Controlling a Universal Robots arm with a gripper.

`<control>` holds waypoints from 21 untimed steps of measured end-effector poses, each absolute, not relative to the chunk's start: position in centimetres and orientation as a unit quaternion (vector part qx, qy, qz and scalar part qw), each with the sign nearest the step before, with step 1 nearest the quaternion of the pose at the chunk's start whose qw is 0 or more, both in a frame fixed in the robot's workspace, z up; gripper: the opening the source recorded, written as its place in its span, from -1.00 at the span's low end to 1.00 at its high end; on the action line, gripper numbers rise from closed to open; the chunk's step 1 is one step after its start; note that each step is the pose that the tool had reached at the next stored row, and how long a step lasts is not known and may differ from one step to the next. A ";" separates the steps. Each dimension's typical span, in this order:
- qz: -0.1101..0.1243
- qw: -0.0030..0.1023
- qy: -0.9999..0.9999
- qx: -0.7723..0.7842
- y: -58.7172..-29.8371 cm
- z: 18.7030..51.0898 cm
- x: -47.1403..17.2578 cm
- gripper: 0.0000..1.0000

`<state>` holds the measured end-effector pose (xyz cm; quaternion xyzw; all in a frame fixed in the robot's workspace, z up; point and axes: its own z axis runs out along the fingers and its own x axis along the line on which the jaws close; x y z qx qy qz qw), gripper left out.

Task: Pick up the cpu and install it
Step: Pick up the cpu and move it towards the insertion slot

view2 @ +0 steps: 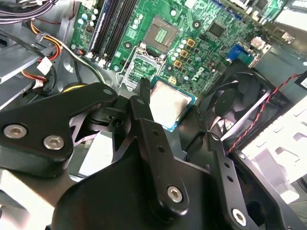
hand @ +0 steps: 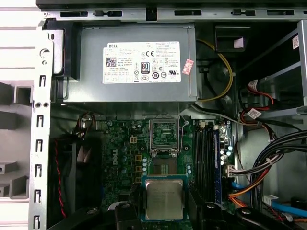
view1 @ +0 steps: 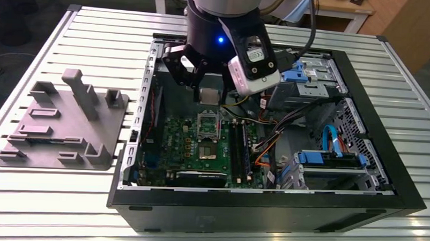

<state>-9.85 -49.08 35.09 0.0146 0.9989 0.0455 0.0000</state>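
A grey fixture block (view1: 61, 120) is set on the slatted table (view1: 26, 199) at the left. Right of it an open computer case (view1: 269, 205) is laid flat. A green motherboard (view1: 188, 152) is held inside, with cables (view1: 272, 138) and drive cages (view1: 328, 162) further right. The cpu (view1: 210, 97) is clamped in the gripper (view1: 210, 92) just above the board's open socket (view1: 208, 125).

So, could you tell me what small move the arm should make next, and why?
Probably a short shift to bring the cpu squarely over the open socket, before any descent. The hand grips the cpu by its sides above the board, and in the first wrist view it appears beside the socket, not over it.
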 end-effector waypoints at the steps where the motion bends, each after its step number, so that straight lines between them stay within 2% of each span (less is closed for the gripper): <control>1: 0.046 0.000 0.999 0.015 -49.2 35.1 -9.8 -0.06; 8: 0.046 0.000 0.999 0.015 -49.6 34.9 -9.9 -0.06; 21: 0.046 0.000 0.999 0.015 -49.6 32.6 -9.8 -0.06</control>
